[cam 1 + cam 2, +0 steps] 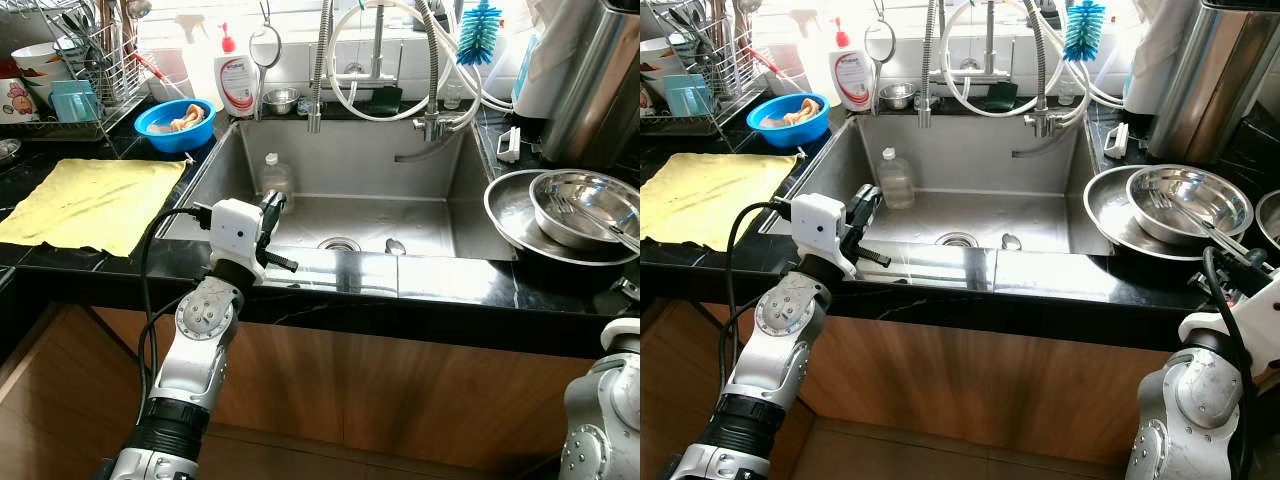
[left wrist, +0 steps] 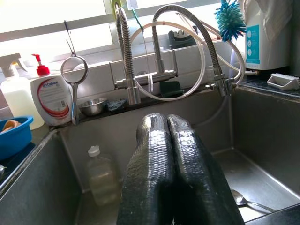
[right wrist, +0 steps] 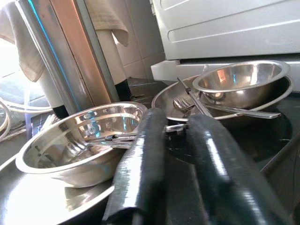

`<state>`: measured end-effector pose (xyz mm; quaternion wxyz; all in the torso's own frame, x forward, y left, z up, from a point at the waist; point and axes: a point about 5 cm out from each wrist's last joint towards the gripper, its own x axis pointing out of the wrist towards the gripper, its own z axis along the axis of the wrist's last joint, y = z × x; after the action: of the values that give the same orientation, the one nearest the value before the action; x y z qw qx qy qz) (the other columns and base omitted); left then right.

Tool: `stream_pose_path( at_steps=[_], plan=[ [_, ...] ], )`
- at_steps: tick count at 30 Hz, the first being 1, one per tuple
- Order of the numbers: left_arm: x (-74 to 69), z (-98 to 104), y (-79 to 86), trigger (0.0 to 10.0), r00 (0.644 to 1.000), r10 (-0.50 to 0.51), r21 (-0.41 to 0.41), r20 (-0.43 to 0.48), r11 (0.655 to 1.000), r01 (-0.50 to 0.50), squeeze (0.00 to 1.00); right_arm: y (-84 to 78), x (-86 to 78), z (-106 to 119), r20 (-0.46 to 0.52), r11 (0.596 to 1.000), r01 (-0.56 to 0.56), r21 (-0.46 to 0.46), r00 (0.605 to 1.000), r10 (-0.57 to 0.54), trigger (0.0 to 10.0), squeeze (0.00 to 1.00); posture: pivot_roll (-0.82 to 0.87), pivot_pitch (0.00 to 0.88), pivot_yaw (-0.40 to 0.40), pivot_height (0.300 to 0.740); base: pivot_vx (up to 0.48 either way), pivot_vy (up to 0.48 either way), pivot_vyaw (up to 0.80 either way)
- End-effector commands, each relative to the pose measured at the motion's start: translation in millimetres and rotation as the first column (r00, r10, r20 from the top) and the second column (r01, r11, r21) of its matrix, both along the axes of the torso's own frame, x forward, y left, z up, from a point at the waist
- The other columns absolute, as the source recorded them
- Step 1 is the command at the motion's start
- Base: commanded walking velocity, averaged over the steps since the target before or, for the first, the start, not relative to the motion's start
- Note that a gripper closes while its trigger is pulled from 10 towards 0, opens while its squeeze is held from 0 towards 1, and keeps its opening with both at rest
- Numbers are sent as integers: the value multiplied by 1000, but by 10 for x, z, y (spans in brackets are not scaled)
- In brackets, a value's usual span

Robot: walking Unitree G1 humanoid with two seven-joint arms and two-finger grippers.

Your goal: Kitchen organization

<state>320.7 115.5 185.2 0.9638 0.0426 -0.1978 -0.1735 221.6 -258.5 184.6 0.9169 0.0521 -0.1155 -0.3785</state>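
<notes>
Our left claw (image 1: 272, 207) hung pressed together and empty over the sink's (image 1: 420, 170) front edge; the plastic bottle (image 1: 275, 180) stood in its back-left corner, light, probably slippery, best taken around its body.

- L arm raised fwd on left, wrist bent; left gripper (image 2: 168, 140) fingers pressed together, pointing far
- R arm low at near right, elbow bent; right gripper (image 3: 176, 136) fingers slightly apart, holding nothing

Silver jointed left arm (image 1: 200, 330), white wrist housing, black cable, black-fingered tool (image 2: 174, 173).
</notes>
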Motion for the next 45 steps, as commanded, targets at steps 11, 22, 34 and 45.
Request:
stream_pose_path(
  at_steps=[11,22,34,45],
  plan=[
    [12,-2,32,10000,1000,16,25,-5,1000,-16,0,239,200,238,28,966,-196,-170,979,204,10000,0,-58,0,78,740,0,0,0],
    [10,-8,31,10000,1000,18,23,-3,1000,-18,0,261,241,361,58,953,-217,-213,970,234,10000,0,-55,0,73,740,0,0,0],
    [15,-11,39,10000,1000,27,18,-5,999,-27,0,285,254,593,109,932,-197,-306,965,239,0,0,-54,0,68,740,0,0,0],
    [20,-16,39,10000,999,32,12,-6,999,-32,0,301,280,872,153,896,-178,-406,954,258,0,0,-62,0,66,740,0,0,0]
  ],
)
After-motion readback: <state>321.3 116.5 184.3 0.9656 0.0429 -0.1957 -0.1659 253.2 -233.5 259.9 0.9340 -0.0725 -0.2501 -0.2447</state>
